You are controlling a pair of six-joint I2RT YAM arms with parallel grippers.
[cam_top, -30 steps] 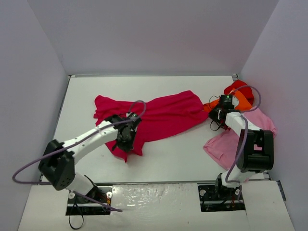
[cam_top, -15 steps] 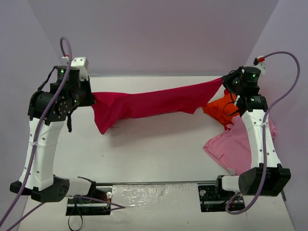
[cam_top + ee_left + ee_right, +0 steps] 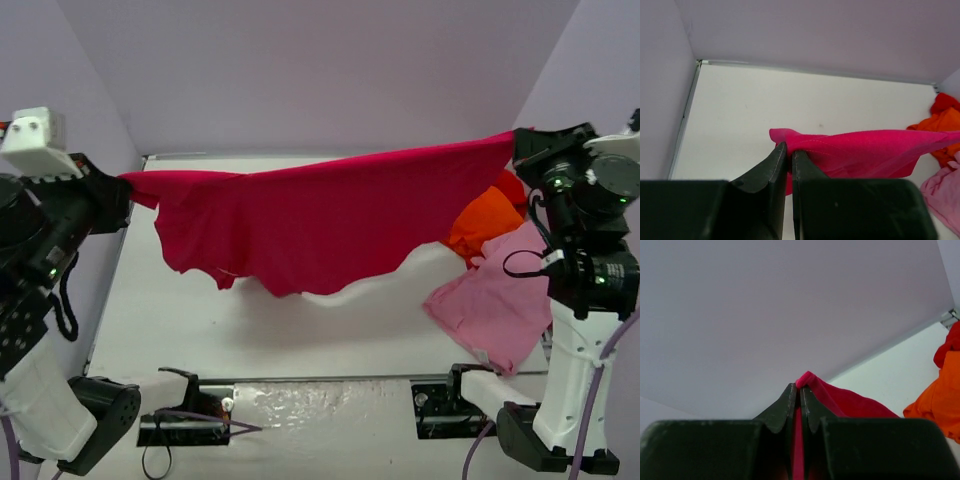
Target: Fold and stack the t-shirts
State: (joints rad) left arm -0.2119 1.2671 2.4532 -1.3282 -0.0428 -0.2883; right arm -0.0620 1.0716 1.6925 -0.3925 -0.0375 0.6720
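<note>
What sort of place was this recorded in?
Probably a lab test cell: bare walls box in a white table, where the left arm and right arm stretch a crimson t-shirt.

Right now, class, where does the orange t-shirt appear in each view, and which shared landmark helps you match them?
Top external: the orange t-shirt lies at right, below the right end of the crimson-magenta t-shirt.
Left wrist: at the right edge, mid-height.
Right wrist: at the lower right edge.
Shared landmark: the bright red t-shirt just beyond it in every view.

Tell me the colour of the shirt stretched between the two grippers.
The stretched shirt is plain crimson-magenta, with no pattern; it shows best in the top external view.
</note>
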